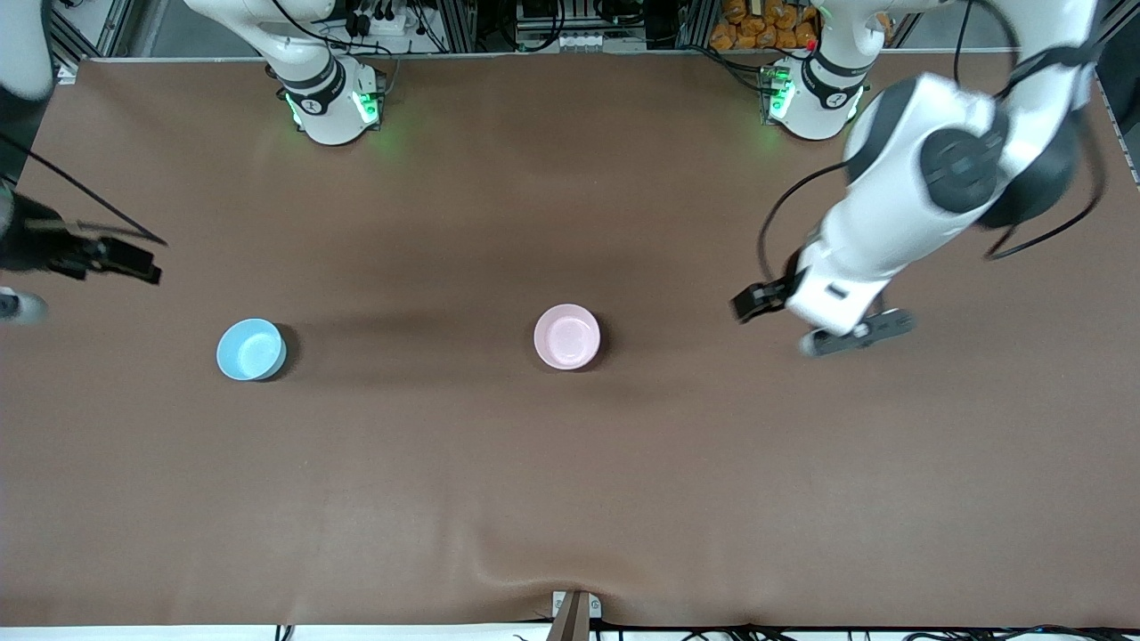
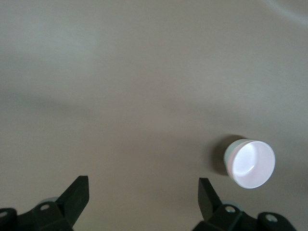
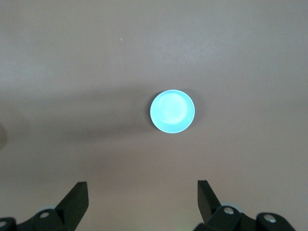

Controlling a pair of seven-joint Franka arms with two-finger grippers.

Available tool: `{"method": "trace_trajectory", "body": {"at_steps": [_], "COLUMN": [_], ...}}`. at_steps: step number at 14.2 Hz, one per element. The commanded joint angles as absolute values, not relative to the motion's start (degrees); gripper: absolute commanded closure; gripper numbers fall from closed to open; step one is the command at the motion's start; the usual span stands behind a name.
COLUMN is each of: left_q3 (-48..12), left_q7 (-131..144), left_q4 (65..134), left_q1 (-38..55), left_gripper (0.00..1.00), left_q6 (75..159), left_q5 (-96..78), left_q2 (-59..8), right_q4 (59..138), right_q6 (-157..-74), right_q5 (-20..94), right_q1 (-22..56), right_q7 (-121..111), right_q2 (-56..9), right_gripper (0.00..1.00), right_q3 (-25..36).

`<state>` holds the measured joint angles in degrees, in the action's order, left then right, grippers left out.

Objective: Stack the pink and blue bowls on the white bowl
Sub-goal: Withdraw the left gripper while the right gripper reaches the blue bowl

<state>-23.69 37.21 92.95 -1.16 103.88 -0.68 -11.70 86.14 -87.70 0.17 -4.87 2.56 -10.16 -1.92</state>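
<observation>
The pale pink bowl [image 1: 567, 336] stands upright near the middle of the table, also seen as the pink bowl [image 2: 251, 163] from the left wrist. The light blue bowl [image 1: 251, 349] stands toward the right arm's end, level with it, and shows as the blue bowl [image 3: 172, 111] from the right wrist. The white bowl does not show as a separate thing; I cannot tell whether it sits under the pink one. My left gripper [image 1: 853, 333] hangs open and empty over bare table toward the left arm's end, as the left gripper [image 2: 144, 192] shows close up. My right gripper [image 3: 143, 192] is open and empty, apart from the blue bowl.
A brown mat [image 1: 570, 499] covers the whole table. The two arm bases [image 1: 331, 98] stand along the edge farthest from the front camera. A small clamp [image 1: 574, 614] sits at the nearest edge. The right arm's hand is mostly cut off at the edge of the front view.
</observation>
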Motion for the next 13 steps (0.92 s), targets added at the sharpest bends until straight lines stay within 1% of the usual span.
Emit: {"method": "trace_trajectory", "body": {"at_steps": [1, 3, 5, 7, 8, 11, 13], "left_q3": [-24.08, -24.08, -24.08, -24.08, -24.08, -24.08, -23.99], "left_q7": [33.94, 31.30, 28.23, 23.67, 21.73, 18.64, 18.20], "left_q4": [94.92, 94.92, 94.92, 94.92, 94.92, 94.83, 95.01], "left_q1": [-5.26, -8.33, -11.67, -14.92, -16.33, -18.28, -18.54], "left_gripper": [0.00, 0.00, 0.00, 0.00, 0.00, 0.00, 0.00], "left_q6": [99.07, 96.43, 94.40, 93.87, 93.87, 91.85, 91.85], "left_q5": [0.53, 0.53, 0.44, 0.18, -0.09, -0.44, -0.53], "left_q2": [-5.38, -2.48, 0.43, 2.54, 3.33, 4.74, 6.23], "right_q4": [88.14, 94.10, 101.04, 106.58, 108.53, 111.44, 113.81], "right_q6": [-89.55, -96.55, -105.69, -113.25, -116.25, -121.36, -127.15], "right_q5": [0.44, 0.27, 1.31, 1.49, 1.58, 1.58, 1.58], "right_q1": [-7.47, -7.82, -10.18, -10.98, -11.33, -12.04, -12.13], "right_q7": [1.76, -2.42, -11.48, -14.67, -15.90, -17.23, -19.49], "right_q2": [-13.01, -12.48, -12.74, -13.18, -13.88, -17.56, -20.29], "right_gripper": [0.00, 0.00, 0.00, 0.00, 0.00, 0.00, 0.15], "right_q3": [-2.64, -2.29, -0.27, 0.09, 0.26, 0.26, 0.26]}}
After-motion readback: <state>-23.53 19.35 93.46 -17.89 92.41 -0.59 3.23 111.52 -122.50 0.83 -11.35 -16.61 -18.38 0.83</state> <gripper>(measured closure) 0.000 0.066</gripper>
